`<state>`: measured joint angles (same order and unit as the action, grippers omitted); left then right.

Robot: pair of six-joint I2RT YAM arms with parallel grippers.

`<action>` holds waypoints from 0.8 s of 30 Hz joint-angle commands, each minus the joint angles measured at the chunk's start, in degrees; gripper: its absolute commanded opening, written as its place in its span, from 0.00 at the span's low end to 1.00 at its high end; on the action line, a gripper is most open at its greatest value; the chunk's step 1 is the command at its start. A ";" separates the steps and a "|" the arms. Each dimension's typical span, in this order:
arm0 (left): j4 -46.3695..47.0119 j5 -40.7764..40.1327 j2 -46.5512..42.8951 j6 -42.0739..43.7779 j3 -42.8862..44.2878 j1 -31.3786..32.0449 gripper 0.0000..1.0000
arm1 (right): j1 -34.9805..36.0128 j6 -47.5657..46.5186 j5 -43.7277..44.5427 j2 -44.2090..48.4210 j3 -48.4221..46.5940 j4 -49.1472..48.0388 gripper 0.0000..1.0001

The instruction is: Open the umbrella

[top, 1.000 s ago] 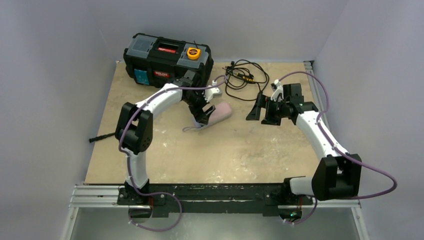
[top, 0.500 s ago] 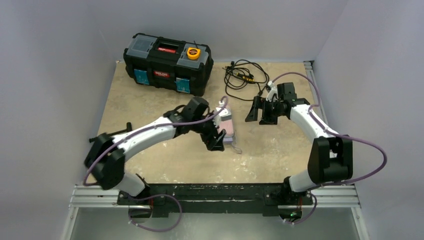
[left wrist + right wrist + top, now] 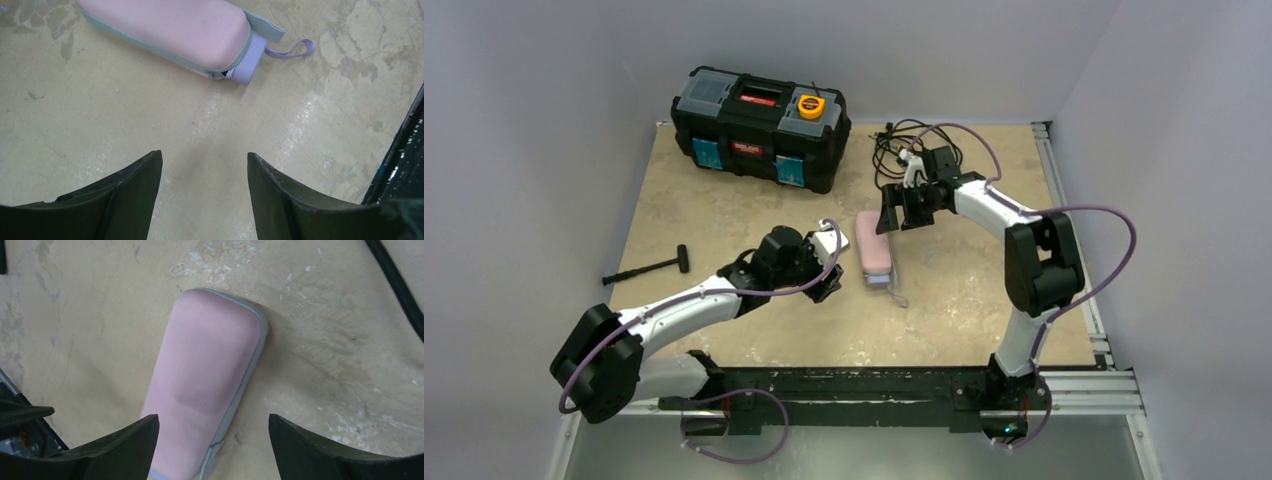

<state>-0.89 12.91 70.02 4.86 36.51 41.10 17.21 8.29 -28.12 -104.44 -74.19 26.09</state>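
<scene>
Two wide-open grippers are flanking the packed pink umbrella (image 3: 874, 250), which is lying flat at the middle of the counter (image 3: 724, 205): the left gripper (image 3: 205, 161) is hovering just to its near left, and the right gripper (image 3: 214, 420) is hanging above its far end.

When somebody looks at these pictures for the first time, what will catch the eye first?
The pink umbrella lies packed and flat in the middle of the table, with two open grippers close by: the left gripper beside its near end, the right gripper over its far end. At the far left stands a black toolbox, with a tangle of black cable to its right.
</scene>
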 commanded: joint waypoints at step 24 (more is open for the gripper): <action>35.06 -5.83 15.63 1.44 -9.51 11.85 0.35 | 2.95 -14.45 -10.67 -8.01 7.52 1.75 0.50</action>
<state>26.17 6.94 83.50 7.51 24.58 52.23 19.55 -2.81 -44.60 -111.63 -70.57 25.63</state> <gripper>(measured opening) 0.357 0.528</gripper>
